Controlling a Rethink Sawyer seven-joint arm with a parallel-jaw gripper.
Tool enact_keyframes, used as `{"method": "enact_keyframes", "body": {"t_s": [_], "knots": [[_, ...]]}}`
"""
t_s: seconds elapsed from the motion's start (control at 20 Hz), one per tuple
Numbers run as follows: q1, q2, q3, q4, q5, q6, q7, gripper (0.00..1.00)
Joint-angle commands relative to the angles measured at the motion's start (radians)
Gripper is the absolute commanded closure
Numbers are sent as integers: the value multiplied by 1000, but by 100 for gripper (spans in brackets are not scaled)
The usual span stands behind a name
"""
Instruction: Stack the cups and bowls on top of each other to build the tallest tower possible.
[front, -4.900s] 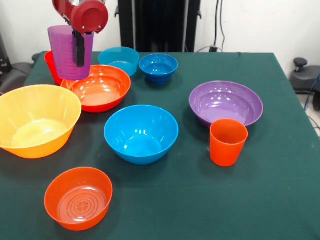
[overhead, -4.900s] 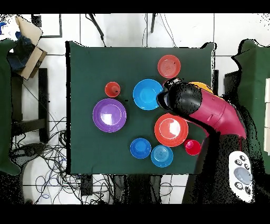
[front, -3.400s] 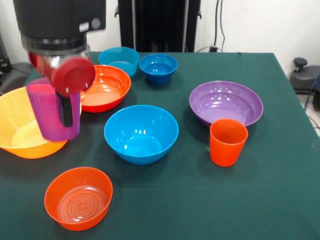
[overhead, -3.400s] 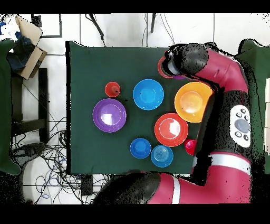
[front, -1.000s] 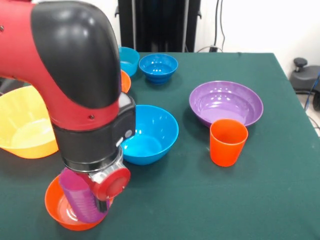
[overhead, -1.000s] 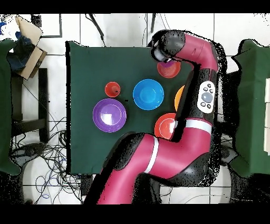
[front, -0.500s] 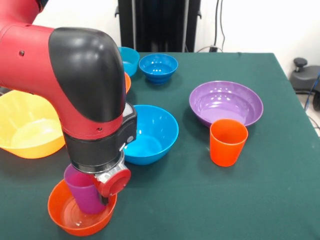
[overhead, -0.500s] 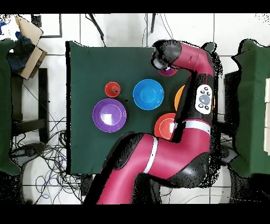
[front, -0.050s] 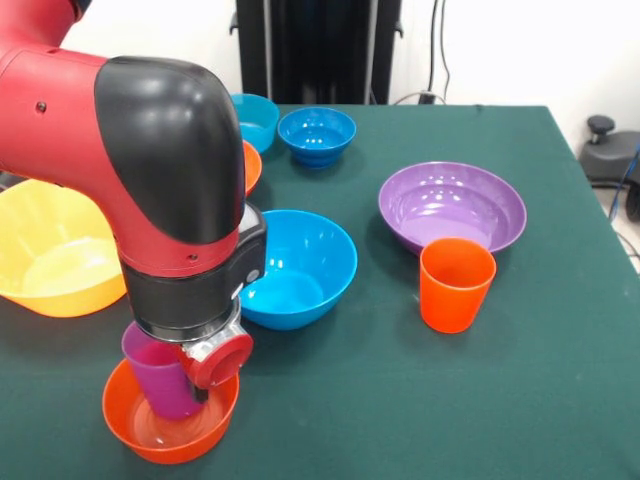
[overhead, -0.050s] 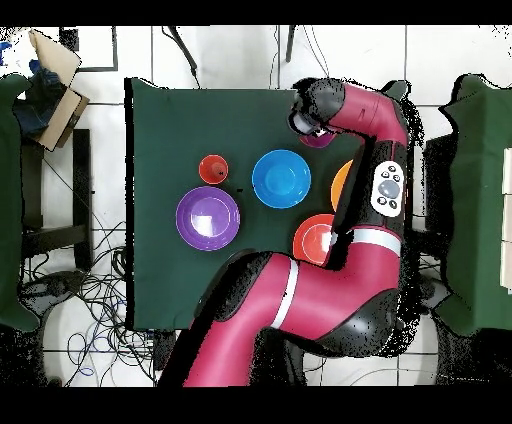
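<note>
The purple cup (front, -0.050s: 157, 378) stands upright inside the small orange bowl (front, -0.050s: 170, 432) at the front left of the table. My gripper (front, -0.050s: 188, 390) is shut on the cup's rim, under the big red and black arm (front, -0.050s: 170, 190). The orange cup (front, -0.050s: 456, 284) stands alone at the right, in front of the wide purple bowl (front, -0.050s: 452, 208). The medium blue bowl (front, -0.050s: 305, 268) sits mid-table and the large yellow-orange bowl (front, -0.050s: 45, 250) at the left. The arm hides most of the orange-red bowl (front, -0.050s: 251, 165) and all of the red cup. From overhead, only a purple sliver of the cup (overhead, -0.050s: 322, 141) shows beside the arm.
A small teal bowl (front, -0.050s: 258, 115) and a small blue bowl (front, -0.050s: 316, 133) stand at the far side. Overhead, the arm (overhead, -0.050s: 375, 190) covers the table's right part, with the purple bowl (overhead, -0.050s: 208, 218), orange cup (overhead, -0.050s: 213, 169) and blue bowl (overhead, -0.050s: 281, 178) left of it.
The gripper carried the purple cup from the back left down into the small orange bowl. In the last half second cup and bowl shifted slightly.
</note>
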Motion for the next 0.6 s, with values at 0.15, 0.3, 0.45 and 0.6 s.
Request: {"method": "enact_keyframes", "body": {"t_s": [0.15, 0.3, 0.45, 0.6], "knots": [[23, 27, 31, 60, -53, -33, -71, 100], [26, 27, 35, 65, -51, -47, -67, 100], [26, 35, 38, 57, -49, -55, -59, 100], [26, 42, 37, 49, -49, -63, -47, 100]]}}
